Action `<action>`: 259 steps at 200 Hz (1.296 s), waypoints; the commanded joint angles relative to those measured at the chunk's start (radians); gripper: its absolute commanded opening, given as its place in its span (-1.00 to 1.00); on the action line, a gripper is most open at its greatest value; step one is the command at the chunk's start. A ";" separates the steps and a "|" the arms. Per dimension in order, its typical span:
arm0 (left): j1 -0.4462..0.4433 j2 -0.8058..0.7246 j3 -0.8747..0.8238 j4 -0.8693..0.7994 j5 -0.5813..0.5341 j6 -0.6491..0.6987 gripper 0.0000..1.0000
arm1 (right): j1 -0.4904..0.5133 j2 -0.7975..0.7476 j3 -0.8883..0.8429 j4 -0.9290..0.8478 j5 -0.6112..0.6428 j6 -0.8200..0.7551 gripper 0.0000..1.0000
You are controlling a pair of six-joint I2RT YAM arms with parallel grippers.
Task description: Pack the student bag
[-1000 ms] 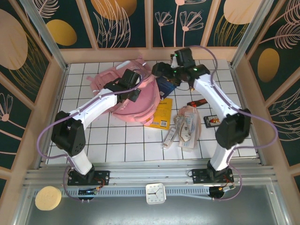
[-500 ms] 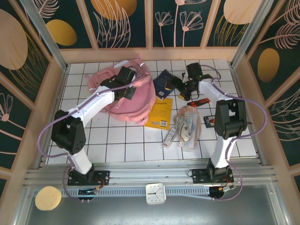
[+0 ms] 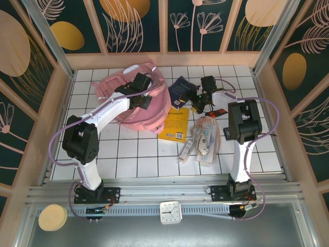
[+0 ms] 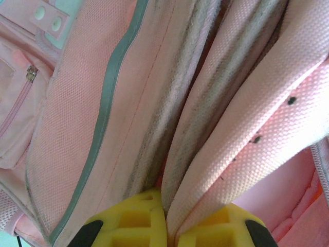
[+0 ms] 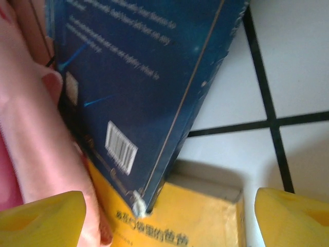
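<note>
The student bag (image 3: 154, 117) lies rear-left on the tiled desk (image 3: 139, 154), a fold of its padded pink fabric pinched tight in the left claw (image 4: 170, 226). Just beside it, the right claw (image 5: 167, 218) hangs spread wide over a dark blue book (image 5: 139, 77) overlapping a yellow book (image 5: 200, 229)

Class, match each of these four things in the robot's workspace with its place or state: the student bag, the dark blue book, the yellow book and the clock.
Things:
1. student bag
2. dark blue book
3. yellow book
4. clock

Places or states:
A. at the near edge, between the two arm bases
B. fabric pinched in the shut left gripper
C. corner resting on another book, in front of the open right gripper
D. far end partly covered by another book

Pairs: 1-B, 2-C, 3-D, 4-A
</note>
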 commanded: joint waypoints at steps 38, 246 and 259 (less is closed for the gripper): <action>0.012 -0.009 -0.001 0.006 0.021 -0.026 -1.00 | 0.013 0.098 0.081 0.135 -0.005 0.087 0.57; 0.102 -0.017 0.112 -0.058 0.077 -0.163 0.95 | 0.022 0.090 0.168 0.033 0.113 0.046 -0.12; 0.101 -0.047 0.151 -0.048 0.143 -0.207 0.98 | 0.011 0.094 0.176 0.024 0.106 0.049 -0.08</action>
